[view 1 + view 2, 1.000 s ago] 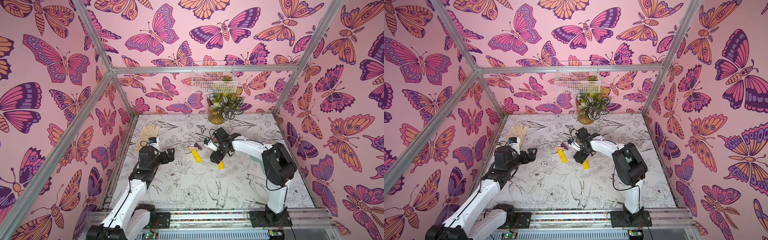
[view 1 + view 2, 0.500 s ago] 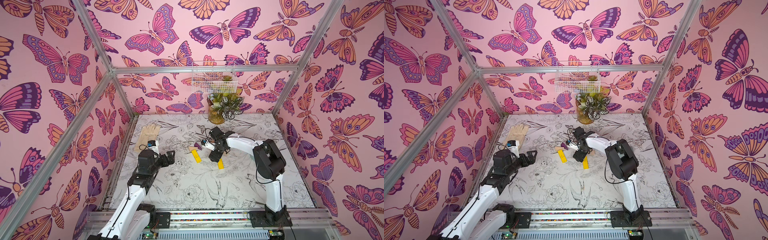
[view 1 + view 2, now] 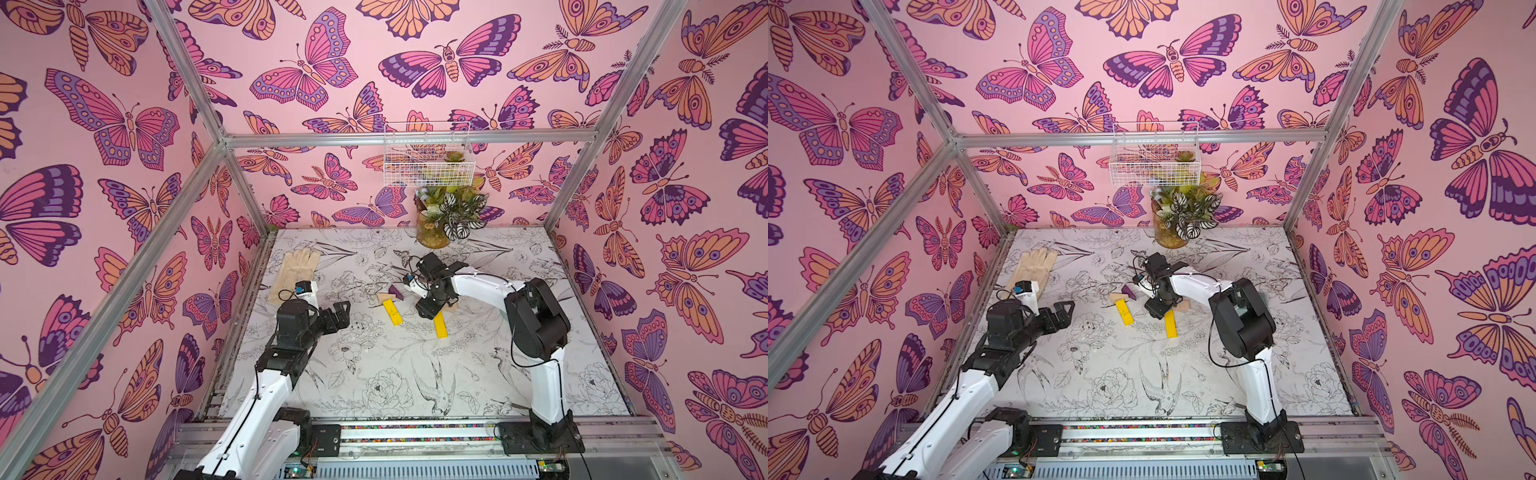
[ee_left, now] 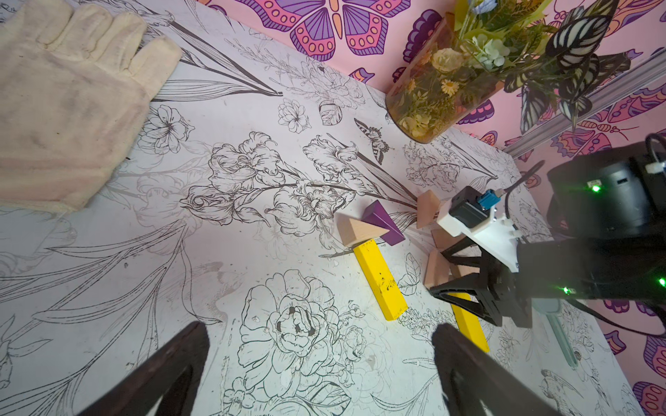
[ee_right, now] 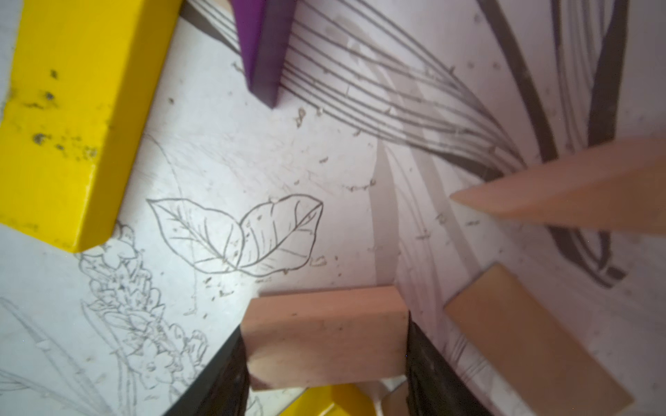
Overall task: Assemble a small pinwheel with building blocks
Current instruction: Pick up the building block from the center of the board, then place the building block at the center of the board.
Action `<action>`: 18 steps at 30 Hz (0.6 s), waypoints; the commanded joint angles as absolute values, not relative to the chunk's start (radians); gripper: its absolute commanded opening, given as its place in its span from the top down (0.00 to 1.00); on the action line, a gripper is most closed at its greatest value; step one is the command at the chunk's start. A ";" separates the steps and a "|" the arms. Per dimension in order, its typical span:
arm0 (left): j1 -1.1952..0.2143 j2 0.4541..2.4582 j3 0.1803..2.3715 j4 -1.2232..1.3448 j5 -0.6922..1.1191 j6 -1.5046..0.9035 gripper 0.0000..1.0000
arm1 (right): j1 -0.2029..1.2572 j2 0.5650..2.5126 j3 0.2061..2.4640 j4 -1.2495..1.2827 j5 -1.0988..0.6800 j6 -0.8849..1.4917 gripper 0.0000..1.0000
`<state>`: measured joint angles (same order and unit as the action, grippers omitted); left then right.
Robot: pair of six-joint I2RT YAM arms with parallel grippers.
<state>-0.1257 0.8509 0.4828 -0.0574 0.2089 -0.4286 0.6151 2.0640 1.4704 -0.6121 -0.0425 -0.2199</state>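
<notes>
My right gripper (image 5: 324, 324) pinches the beige block (image 5: 324, 342) between its jaws, on flat sides. Light, slippy wood, I guess - my left gripper (image 4: 319, 327) is spread wide.

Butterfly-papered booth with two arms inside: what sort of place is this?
Most likely a staged robot test cell, not a home. An aluminium frame boxes in the floral table. The left arm and right arm are mounted on a rail at its front, and small wooden building blocks lie on it.

Left arm (image 3: 266, 390) hovering, left fingers (image 4: 162, 371) spread wide, right arm (image 3: 482, 286) bent low, right fingers (image 5: 223, 374) pinching beige block (image 5: 324, 335)
</notes>
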 commanded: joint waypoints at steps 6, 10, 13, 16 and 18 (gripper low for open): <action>-0.136 0.879 0.482 -0.077 0.193 -0.439 0.00 | 0.698 1.979 1.342 -0.518 0.057 0.327 0.52; -0.140 0.893 0.487 -0.078 0.193 -0.442 0.00 | 0.719 2.014 1.362 -0.531 0.089 0.426 0.51; -0.141 0.897 0.488 -0.077 0.192 -0.442 0.00 | 0.721 2.029 1.360 -0.528 0.091 0.477 0.50; -0.143 0.899 0.488 -0.076 0.190 -0.440 0.00 | 0.720 2.029 1.366 -0.526 0.090 0.486 0.45; -0.144 0.901 0.486 -0.077 0.189 -0.441 0.00 | 0.720 2.024 1.376 -0.534 0.091 0.480 0.42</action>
